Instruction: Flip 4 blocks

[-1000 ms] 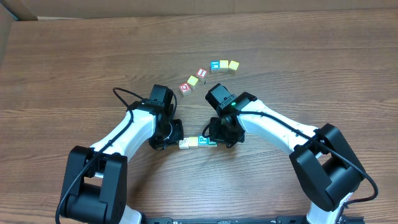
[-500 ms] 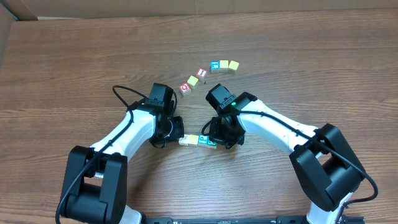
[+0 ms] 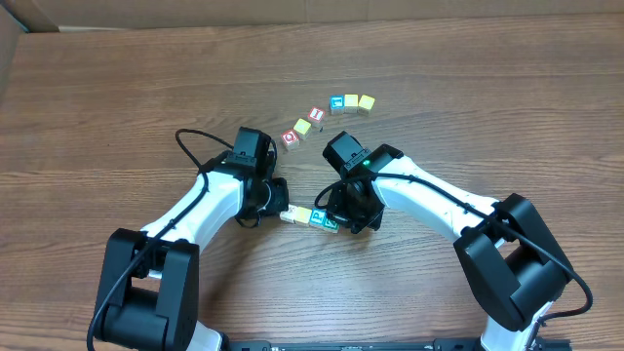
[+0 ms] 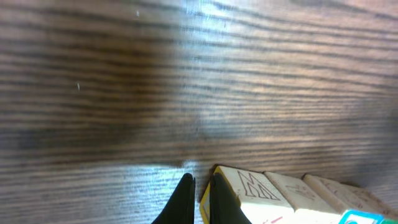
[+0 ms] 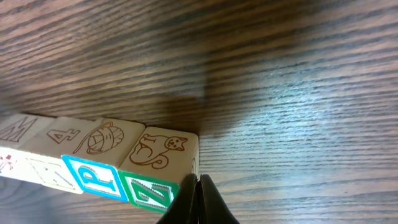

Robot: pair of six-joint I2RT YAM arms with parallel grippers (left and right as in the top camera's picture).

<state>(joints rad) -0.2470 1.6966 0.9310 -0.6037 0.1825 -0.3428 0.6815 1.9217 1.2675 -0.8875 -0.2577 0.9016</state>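
Four blocks lie in a touching row between my grippers: a whitish block [image 3: 290, 214], a yellow one [image 3: 303, 216], a blue-faced one [image 3: 319, 219] and a green-faced one [image 3: 331, 223]. My left gripper [image 3: 278, 210] is shut, its tip against the row's left end. In the left wrist view the shut gripper [image 4: 199, 186] touches the yellow-edged M block [image 4: 249, 186]. My right gripper [image 3: 342, 219] is shut at the row's right end. The right wrist view shows its gripper [image 5: 198, 186] against the cat block with the green Z face [image 5: 149, 196], next to the blue P face [image 5: 93, 177].
Several loose letter cubes lie farther back on the wooden table [image 3: 487, 88]: a red-faced cube [image 3: 290, 138], a yellow cube [image 3: 302, 126], another red-faced cube [image 3: 314, 115], then a blue-faced cube [image 3: 337, 103] and two yellow ones [image 3: 359, 101].
The left gripper and the row's left end have shifted a little away from the table's front edge, so the row now slants. The right gripper has barely moved.
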